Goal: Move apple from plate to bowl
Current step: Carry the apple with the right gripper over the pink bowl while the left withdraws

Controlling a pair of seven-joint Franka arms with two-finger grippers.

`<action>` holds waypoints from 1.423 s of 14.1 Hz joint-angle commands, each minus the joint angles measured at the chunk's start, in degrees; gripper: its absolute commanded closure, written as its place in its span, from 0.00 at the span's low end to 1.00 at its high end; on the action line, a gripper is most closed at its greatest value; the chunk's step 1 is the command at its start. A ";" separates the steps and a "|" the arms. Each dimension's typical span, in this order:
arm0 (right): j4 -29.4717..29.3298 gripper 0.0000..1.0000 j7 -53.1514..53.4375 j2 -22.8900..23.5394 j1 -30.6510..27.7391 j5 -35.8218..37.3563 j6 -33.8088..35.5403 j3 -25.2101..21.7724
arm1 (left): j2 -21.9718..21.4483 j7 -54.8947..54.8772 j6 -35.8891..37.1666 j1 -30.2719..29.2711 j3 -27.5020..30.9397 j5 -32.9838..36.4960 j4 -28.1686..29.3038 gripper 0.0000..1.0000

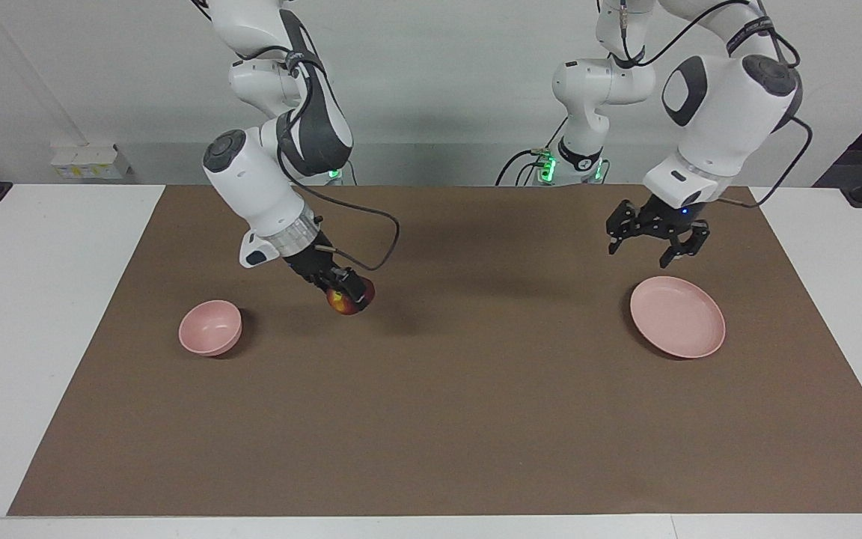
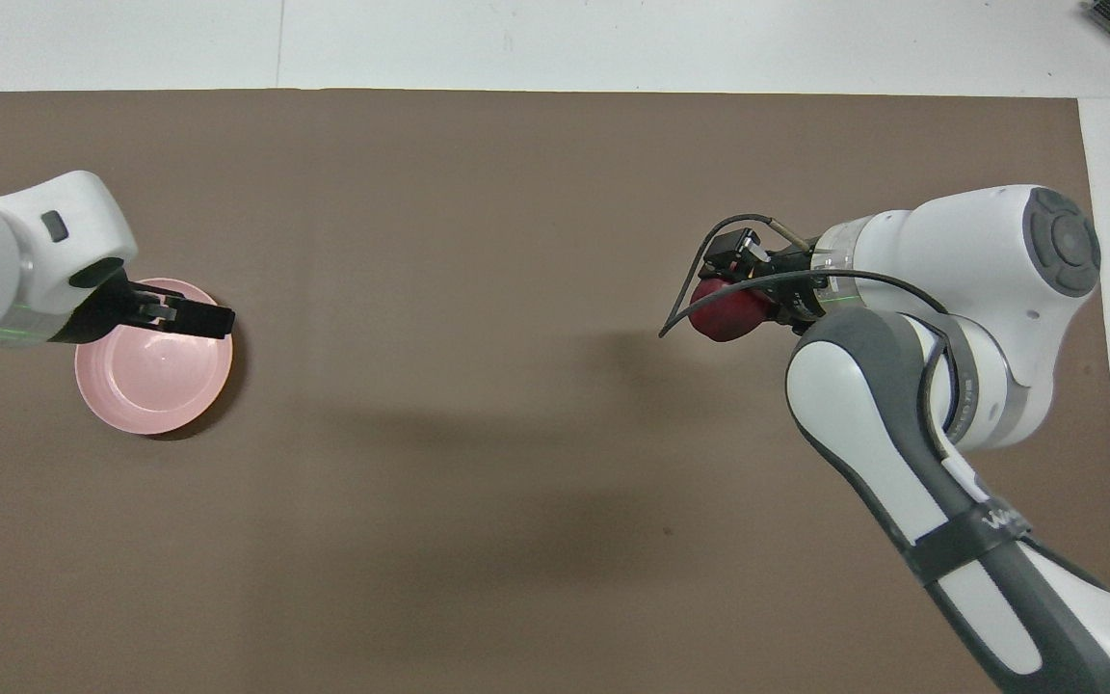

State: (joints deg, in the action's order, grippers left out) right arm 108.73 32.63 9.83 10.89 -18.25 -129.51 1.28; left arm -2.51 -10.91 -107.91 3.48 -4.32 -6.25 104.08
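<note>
Hiding behind right jaws, apple [image 1: 349, 300] half-seen.

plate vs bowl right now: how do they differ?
The plate is wide and flat with a low rim; the bowl is narrower and deeper. The plate lies toward the left arm's end of the table, the bowl toward the right arm's end. Both are round, pale pink and empty.

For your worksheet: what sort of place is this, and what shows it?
Probably a robotics lab: two arms stand at a white table with a brown mat, and the right gripper carries an apple.
</note>
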 commanded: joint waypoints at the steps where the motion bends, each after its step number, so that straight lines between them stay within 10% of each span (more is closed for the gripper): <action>1: -1.76 1.00 -4.58 0.54 -1.92 8.46 -0.75 0.39 | 0.31 0.02 9.53 0.91 2.29 4.12 -9.38 0.00; 8: 1.38 1.00 -14.53 0.10 -7.37 21.40 -12.93 0.21 | 2.59 -0.16 24.67 2.13 3.53 6.60 -23.38 0.00; 20: 22.20 1.00 -13.74 -9.47 -18.09 33.37 -30.19 0.12 | 2.33 0.36 25.12 1.70 4.23 6.33 -23.48 0.00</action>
State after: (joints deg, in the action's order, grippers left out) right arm 124.41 19.48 5.29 -5.71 13.86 -157.00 0.88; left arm -0.81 -10.95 -84.51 4.34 -1.23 -1.10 82.41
